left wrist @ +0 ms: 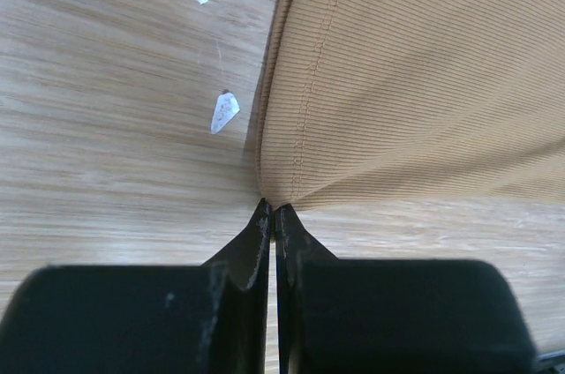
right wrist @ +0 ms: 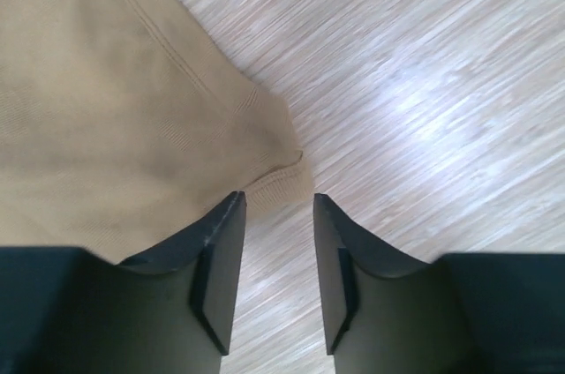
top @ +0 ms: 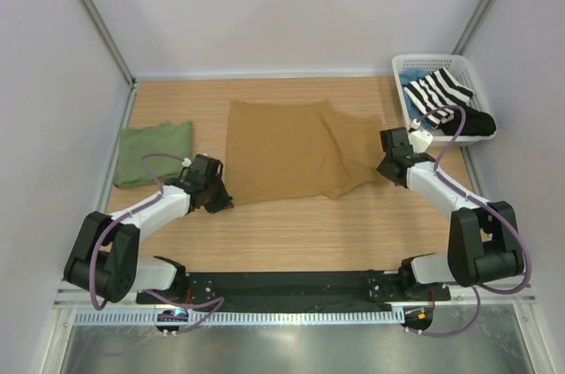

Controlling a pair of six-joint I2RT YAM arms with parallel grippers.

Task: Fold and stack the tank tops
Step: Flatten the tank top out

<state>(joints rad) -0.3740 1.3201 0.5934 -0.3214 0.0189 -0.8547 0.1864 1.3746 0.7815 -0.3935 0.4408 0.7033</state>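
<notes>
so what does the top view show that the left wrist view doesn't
Only the top view: the folded green tank top at the left, the white basket holding a striped garment, and the right jaws at the right edge of the tan tank top. Only the left wrist view: white flecks on the wood, the tan top's ribbed weave and stitched hem, and, close up, the left jaws shut on its corner. Both: the tan tank top and the wooden table.

No legible text or labels
</notes>
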